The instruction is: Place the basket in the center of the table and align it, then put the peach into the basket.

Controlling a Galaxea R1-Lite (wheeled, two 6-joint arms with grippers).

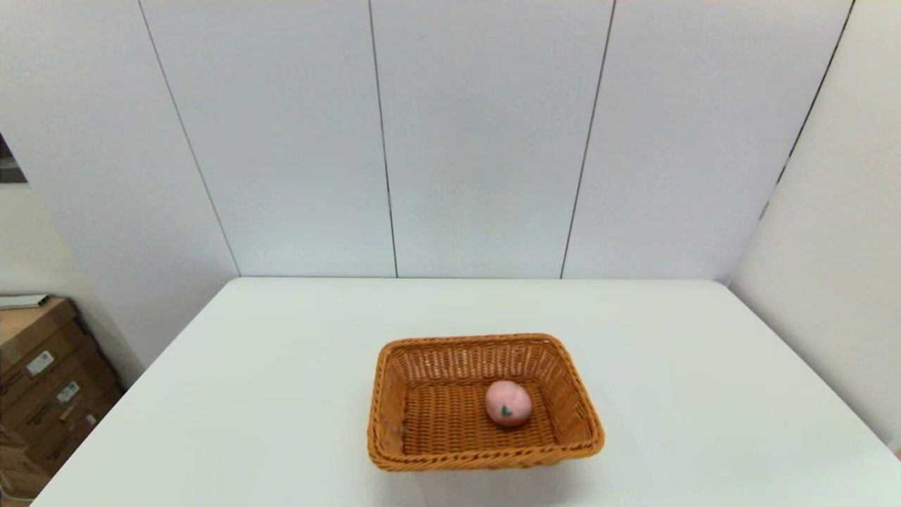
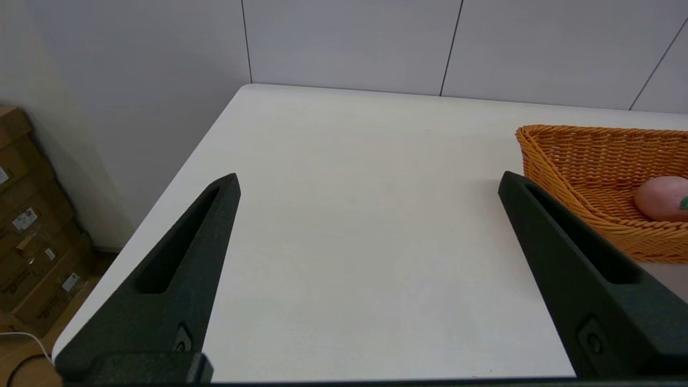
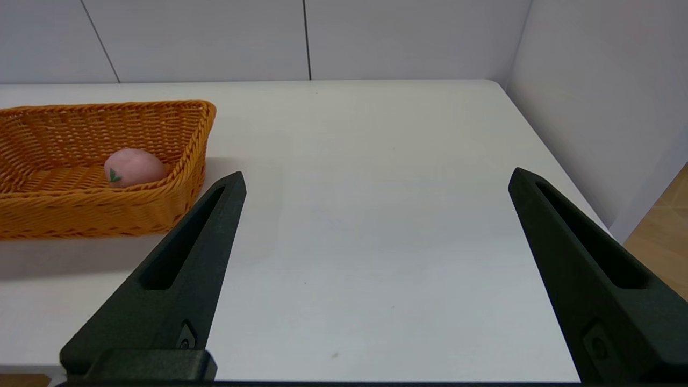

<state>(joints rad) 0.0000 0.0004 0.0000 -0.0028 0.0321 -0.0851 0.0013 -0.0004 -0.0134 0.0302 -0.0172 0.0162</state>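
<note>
An orange-brown wicker basket sits on the white table, near the middle and toward the front edge. The pink peach lies inside it, right of the basket's middle, its green stem mark facing me. Neither arm shows in the head view. My left gripper hovers open over bare table to the left of the basket and peach. My right gripper hovers open over bare table to the right of the basket and peach. Nothing is between either pair of fingers.
Grey wall panels rise behind the table and along its right side. Stacked cardboard boxes stand on the floor off the table's left edge. The table's right edge drops to a wooden floor.
</note>
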